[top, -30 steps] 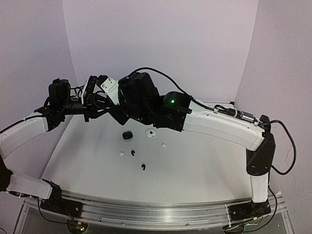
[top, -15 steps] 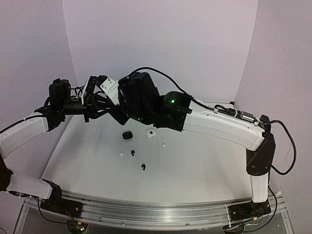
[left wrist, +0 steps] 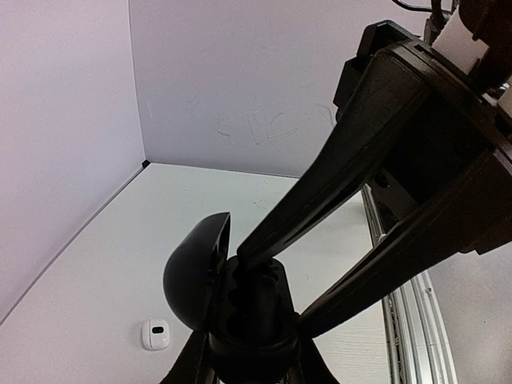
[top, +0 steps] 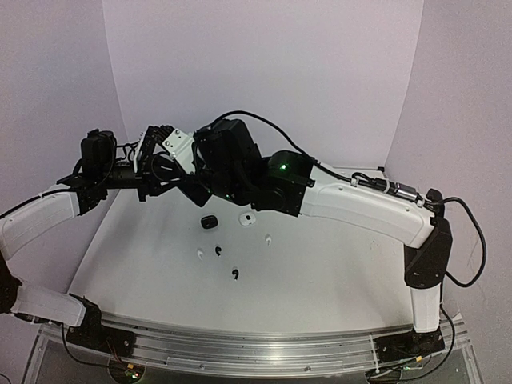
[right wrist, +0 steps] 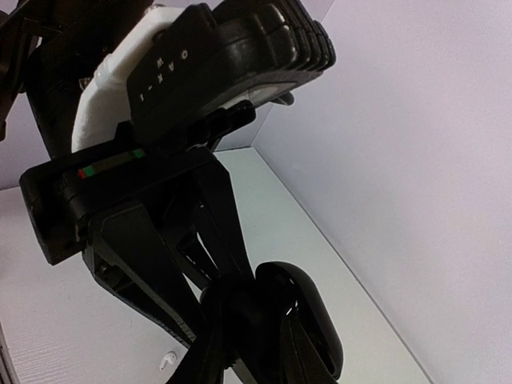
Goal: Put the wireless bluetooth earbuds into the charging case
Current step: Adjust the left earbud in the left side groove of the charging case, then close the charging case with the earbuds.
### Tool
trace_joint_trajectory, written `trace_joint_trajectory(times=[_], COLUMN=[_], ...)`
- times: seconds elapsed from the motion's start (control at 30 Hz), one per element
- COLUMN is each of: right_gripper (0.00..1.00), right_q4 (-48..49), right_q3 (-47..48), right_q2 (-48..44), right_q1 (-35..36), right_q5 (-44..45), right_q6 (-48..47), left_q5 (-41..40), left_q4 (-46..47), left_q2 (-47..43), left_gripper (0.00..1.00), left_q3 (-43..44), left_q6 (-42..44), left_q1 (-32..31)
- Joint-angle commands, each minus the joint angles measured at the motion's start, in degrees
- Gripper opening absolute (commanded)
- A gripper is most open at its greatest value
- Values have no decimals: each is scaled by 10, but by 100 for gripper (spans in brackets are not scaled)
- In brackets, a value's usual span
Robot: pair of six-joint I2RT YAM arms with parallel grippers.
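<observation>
Barely a twitch: left gripper (left wrist: 252, 364) stays clenched on the open case (left wrist: 196, 276), right gripper (left wrist: 278, 286) pokes inside, grip I cannot tell; insertion looks unfinished.

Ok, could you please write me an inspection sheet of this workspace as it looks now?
Surface: white table, no spill seen.
Job's things: open black case held in the air; second black case, white case, two white earbuds and two black earbuds lying on the table.
Clutter: nothing seen.
Hands: left hand shut on the open case; right hand fingertips at its opening, grip hidden.
Cables: black cable looping beside the right arm's base.
Surroundings: plain pale walls.
</observation>
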Motion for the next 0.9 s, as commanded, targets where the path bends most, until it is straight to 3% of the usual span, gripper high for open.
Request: trace_joint_trajectory(times=[0.0,0.37,0.6,0.87], right_gripper=[26,30,32,29], right_q4=[23,29,42,41], right_q3=[16,25,17,-38], right_q2=[-4,-70,-84,-67], right_q1=[-10,-14,-55,-93], right_q5=[-14,-105,-192,-142], right_q6=[11,75,163,273], left_q5=[60,32,38,16], left_q4=[14,-14,-55,-61], left_q2=[-6,11,2,-25], left_gripper=[0,0,0,0], left_q3=[34,34,33,17], left_q6=[6,18,117,235], left_q1=[-17,-17,-17,-17])
